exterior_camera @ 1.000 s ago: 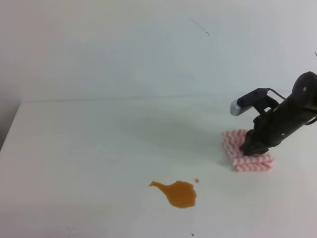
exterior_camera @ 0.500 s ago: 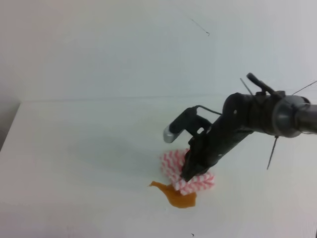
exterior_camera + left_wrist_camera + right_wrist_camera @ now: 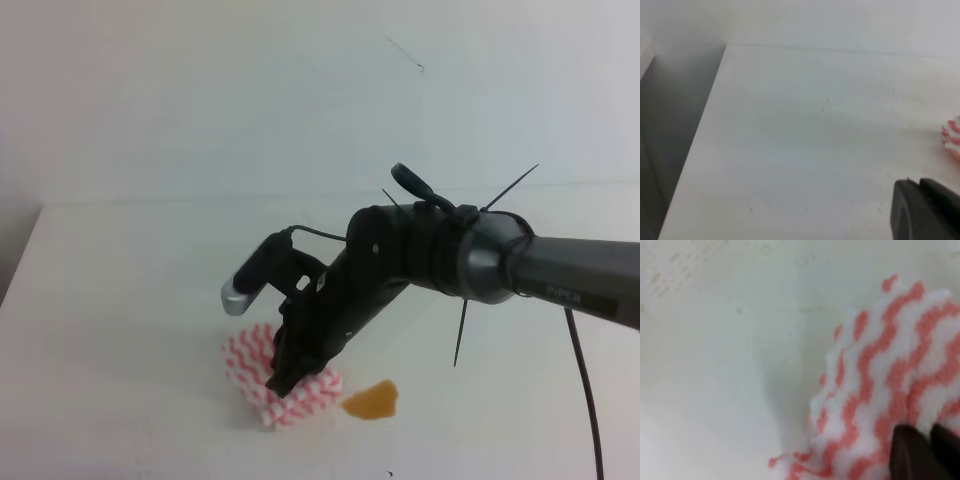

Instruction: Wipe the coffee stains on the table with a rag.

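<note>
The right gripper (image 3: 285, 385) is pinching the rag (image 3: 275, 385), its jaws drawn close together on the striped cloth, and is pressing it down onto the table (image 3: 120, 300) at the left end of a sweep. A second ago the rag was lying well to the right of the spill; half a second ago it was overlapping the puddle's upper edge; now it is sitting just left of what remains, having crossed the spill from right to left. The coffee stains (image 3: 371, 400) are showing as a much reduced orange-brown patch just to the right of the cloth, with the thin tail and the small droplet no longer visible. In my judgement the first pass is taking up most of the liquid but is leaving the right-hand portion, so a return stroke over that patch appears necessary. In the right wrist view the rag (image 3: 890, 390) is bunching under the dark fingertips (image 3: 910, 455), its folds looking rumpled rather than flat. Only a dark corner of the left gripper (image 3: 925, 210) is showing in its own camera, so whether it is wide or narrow cannot be told. The tabletop is smooth, matte and white, meeting a pale wall (image 3: 200, 90) behind, with a few tiny dark specks.
</note>
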